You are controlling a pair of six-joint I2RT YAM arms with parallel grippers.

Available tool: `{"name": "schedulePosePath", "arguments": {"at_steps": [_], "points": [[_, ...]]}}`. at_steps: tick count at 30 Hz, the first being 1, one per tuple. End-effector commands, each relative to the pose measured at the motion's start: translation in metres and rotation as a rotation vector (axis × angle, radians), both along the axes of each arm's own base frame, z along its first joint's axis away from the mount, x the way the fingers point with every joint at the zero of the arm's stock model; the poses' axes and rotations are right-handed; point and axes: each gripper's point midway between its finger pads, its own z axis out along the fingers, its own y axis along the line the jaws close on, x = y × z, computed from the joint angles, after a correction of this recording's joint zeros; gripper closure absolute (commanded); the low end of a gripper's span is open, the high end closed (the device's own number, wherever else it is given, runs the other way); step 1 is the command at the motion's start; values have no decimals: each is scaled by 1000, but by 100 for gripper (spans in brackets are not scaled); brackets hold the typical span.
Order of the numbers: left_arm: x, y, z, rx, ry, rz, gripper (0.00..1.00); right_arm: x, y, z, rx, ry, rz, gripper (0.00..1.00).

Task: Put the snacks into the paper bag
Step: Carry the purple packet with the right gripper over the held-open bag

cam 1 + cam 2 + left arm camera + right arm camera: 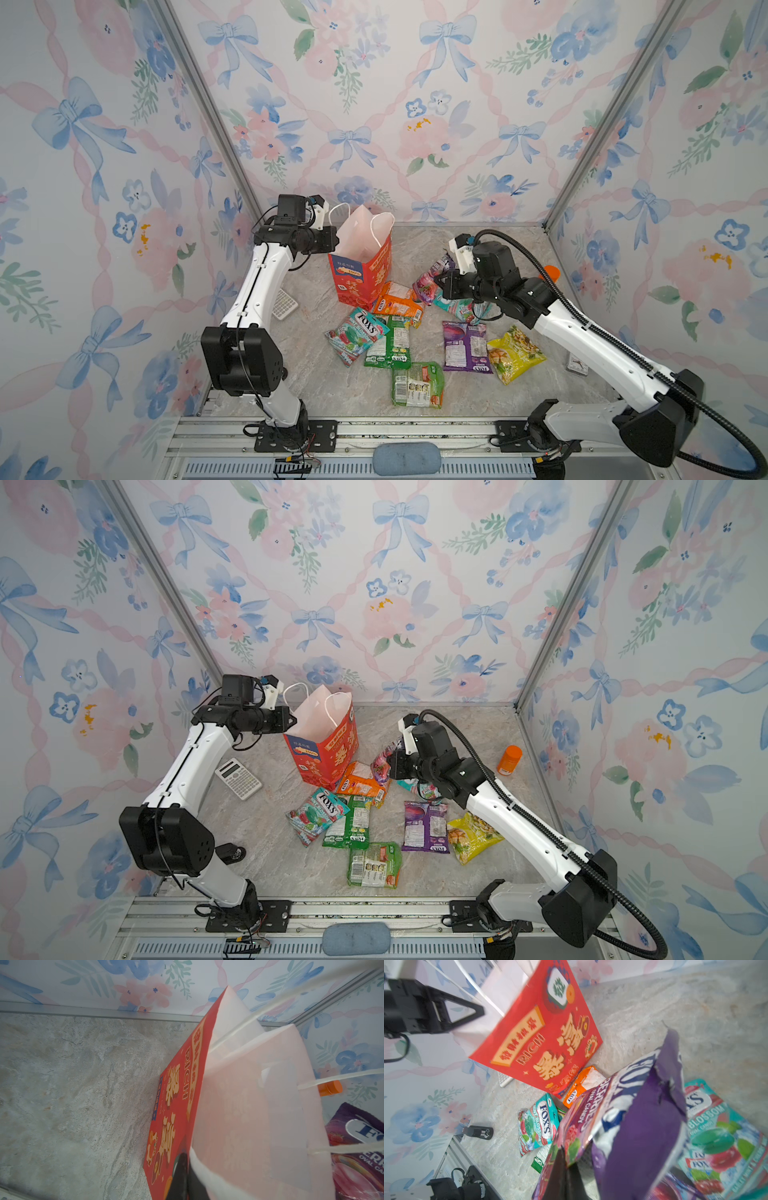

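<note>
Near back edge of table (328,390), left of middle: paper bag (360,266) (328,750), upright, mouth gaping, white inside, red outside with gold and blue print, two white cord handles up. Pinched at its left rim by left end effector (336,244) (293,720), pressed together on the paper wall. In left wrist view, one black finger (182,1176) flat on the red outer face, its mate in view on the white inner side.

Right end effector (439,283) (391,766) clamped on berry packet (427,284) (380,762) (633,1118), purple FOX'S, held up on edge just right of the bag, apart from it. Lower edge clear of table or not: cannot tell.

Rest of snacks flat on table:
- Orange packet (399,302) (359,784) (578,1087) against bag's base on its right.
- Teal packet (356,336) (316,816) (538,1126) at table middle, corner touching green packet (390,345) (350,825).
- Second green packet (417,384) (374,864) just beside that, toward front edge.
- Purple packet (464,347) (426,827) back side up, right of the green ones.
- Yellow packet (515,353) (473,837) touching the purple one's right side.
- Second teal packet (459,309) (426,791) (720,1142) below right end effector, partly hidden in both top views, plain in right wrist view.

Off-task: orange bottle (550,272) (509,760) (330,1087) standing near right edge toward back corner. Calculator (284,306) (238,778) near left edge, beside left arm.
</note>
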Motion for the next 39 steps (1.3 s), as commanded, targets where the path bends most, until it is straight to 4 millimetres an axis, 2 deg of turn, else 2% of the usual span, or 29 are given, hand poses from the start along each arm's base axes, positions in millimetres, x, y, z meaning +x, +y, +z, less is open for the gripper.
{"name": "schedulePosePath", "arguments": {"at_steps": [1, 4, 11, 15, 19, 23, 29, 33, 39], "points": [[-8, -4, -3, -30, 30, -16, 100, 2, 25, 53, 42, -138, 94, 100], [-8, -4, -5, -31, 35, -17, 100, -3, 45, 79, 73, -187, 156, 100], [-7, -5, -10, -38, 49, -19, 100, -22, 92, 123, 141, -257, 301, 100], [-7, -5, -11, -36, 51, -16, 100, -32, 119, 140, 155, -291, 371, 100], [-7, -6, -11, -39, 52, -20, 100, -31, 142, 156, 187, -306, 422, 100], [-7, -5, -11, -38, 51, -18, 100, -13, 163, 148, 155, -303, 430, 100], [-8, -6, -11, -43, 53, -22, 100, 14, 182, 140, 100, -306, 444, 100], [-8, -6, -11, -43, 52, -23, 100, 35, 183, 135, 79, -300, 422, 100], [-8, -7, -12, -46, 55, -24, 100, 63, 170, 119, 38, -283, 362, 100]]}}
